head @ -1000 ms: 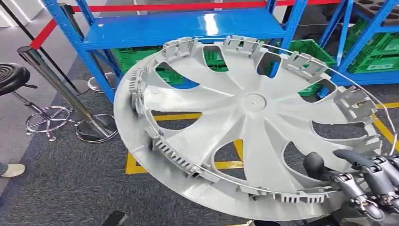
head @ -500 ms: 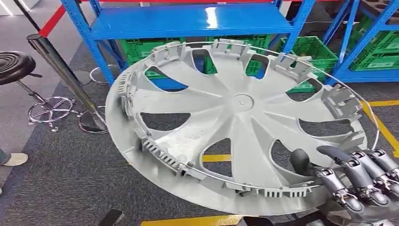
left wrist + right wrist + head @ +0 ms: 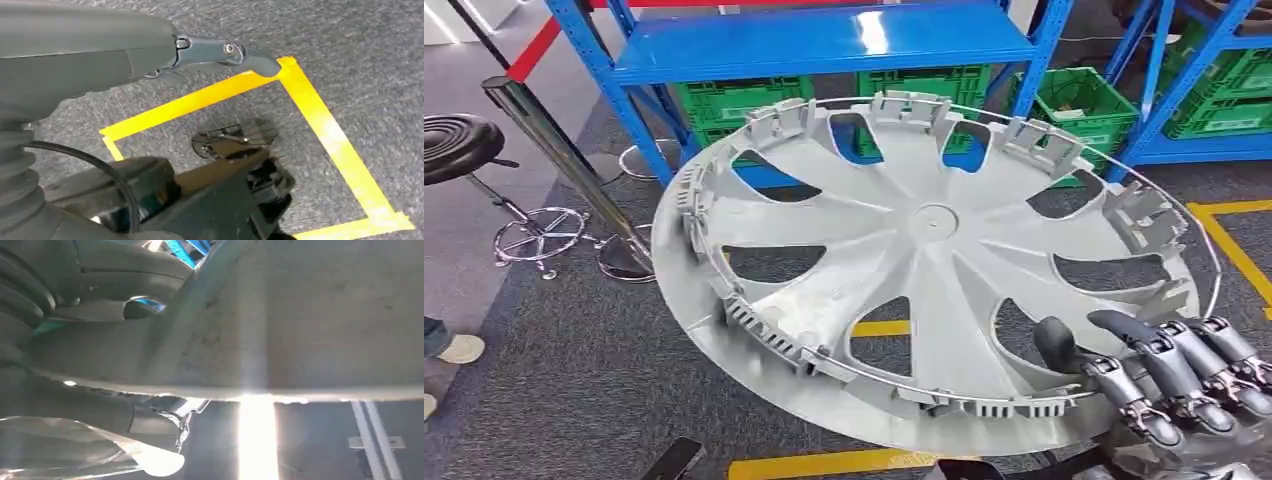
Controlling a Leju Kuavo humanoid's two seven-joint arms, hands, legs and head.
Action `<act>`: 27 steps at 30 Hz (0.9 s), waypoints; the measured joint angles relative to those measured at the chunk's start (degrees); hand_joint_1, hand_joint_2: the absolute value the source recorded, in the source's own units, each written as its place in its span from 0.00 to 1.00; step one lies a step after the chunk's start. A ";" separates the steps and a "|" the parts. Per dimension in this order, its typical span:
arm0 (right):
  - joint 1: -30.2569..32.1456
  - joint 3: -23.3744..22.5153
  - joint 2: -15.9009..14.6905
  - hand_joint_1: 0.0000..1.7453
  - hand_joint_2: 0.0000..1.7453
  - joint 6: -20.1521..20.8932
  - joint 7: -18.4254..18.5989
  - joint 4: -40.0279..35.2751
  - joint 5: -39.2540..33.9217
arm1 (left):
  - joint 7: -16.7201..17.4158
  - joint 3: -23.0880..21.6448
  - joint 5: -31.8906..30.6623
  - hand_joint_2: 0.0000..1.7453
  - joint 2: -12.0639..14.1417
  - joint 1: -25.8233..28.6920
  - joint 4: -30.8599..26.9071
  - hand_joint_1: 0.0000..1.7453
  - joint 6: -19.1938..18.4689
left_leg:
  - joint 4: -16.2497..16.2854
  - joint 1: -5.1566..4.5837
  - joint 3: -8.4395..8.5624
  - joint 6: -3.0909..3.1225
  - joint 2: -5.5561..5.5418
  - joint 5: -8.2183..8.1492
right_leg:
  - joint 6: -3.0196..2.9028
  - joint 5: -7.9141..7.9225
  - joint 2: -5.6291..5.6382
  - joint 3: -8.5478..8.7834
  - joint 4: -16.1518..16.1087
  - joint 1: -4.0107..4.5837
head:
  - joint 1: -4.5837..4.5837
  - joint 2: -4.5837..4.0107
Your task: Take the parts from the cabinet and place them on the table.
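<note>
a: step in hand? the wheel cover (image 3: 924,250) is off the shelving and up in the air, carried by the right hand (image 3: 1169,385) at its lower right rim. i judge this the carry stage, between cabinet and tabletop. no tabletop in view yet.

b: agreed. cover lies tilted, ribbed inner face up toward the head camera, wire ring round the clips. behind it the blue shelf (image 3: 824,40) with green crates (image 3: 1079,100) beneath; carpet and yellow floor tape (image 3: 879,328) show through its openings.

a: fingers (image 3: 1124,400) of the right hand?

b: curled over the rim onto the inner face, thumb (image 3: 1054,345) pressed on the spoke beside them. closed on the cover, a one-edge pinch. the right wrist view has the pale underside of the cover (image 3: 310,315) lying across the hand (image 3: 90,340), so the palm side seems to bear it from below.

a: left hand?

b: left hand (image 3: 150,55) hangs toward the floor above a yellow tape square (image 3: 320,125). one finger (image 3: 235,52) reaches out straight and nothing is in it; the other fingers are hidden, so i read it as open and idle.

a: next move calls for?

b: judgement only: turn toward the tabletop, hold the disc level. wide part held at one edge, so it may lever and slip; slow travel, and set the far rim down first before loosening the fingers.
</note>
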 joint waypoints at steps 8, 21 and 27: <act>3.49 -1.90 0.17 1.00 1.00 0.00 -1.09 -2.17 0.00 | 1.18 -1.66 -2.41 1.00 -0.20 -0.37 0.09 0.00 0.18 | -4.22 0.96 4.55 -0.29 -0.15 2.29 | 0.33 0.14 0.06 -0.43 0.37 0.01 | 0.07 0.00; 7.81 -5.31 0.33 1.00 1.00 0.00 -2.14 -5.84 0.07 | 2.32 -3.93 -4.55 1.00 -1.29 -1.71 0.09 0.00 1.81 | -5.50 0.09 4.22 0.98 -0.15 2.14 | 1.77 0.92 0.20 -1.43 0.19 -0.16 | 0.18 0.00; 7.06 -5.46 0.33 1.00 1.00 0.00 -1.60 -6.03 0.04 | 2.64 -3.26 -2.56 1.00 -0.76 -2.15 0.11 0.00 2.69 | -5.48 0.08 4.18 1.13 -0.14 2.29 | 1.98 1.04 0.20 -1.52 0.21 -0.15 | 0.18 0.00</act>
